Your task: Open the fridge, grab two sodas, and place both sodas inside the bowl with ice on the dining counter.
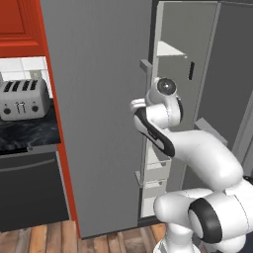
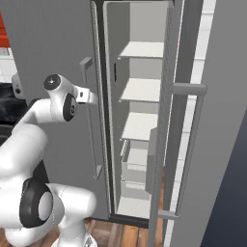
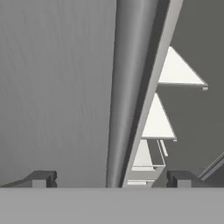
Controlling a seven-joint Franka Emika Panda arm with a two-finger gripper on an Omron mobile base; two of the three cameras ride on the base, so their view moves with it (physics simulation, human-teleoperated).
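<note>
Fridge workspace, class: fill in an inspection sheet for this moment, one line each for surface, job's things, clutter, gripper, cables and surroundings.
Surface: black marble worktop left of the fridge.
Job's things: fridge right door ajar, left door shut; shelves bare where visible; sodas nothing seen.
Clutter: toaster on the worktop.
Gripper: gripper open, jaws either side of the left door's bar handle, not closed on it.
Cables: nothing seen.
Surroundings: red cabinet, wooden floor.
</note>
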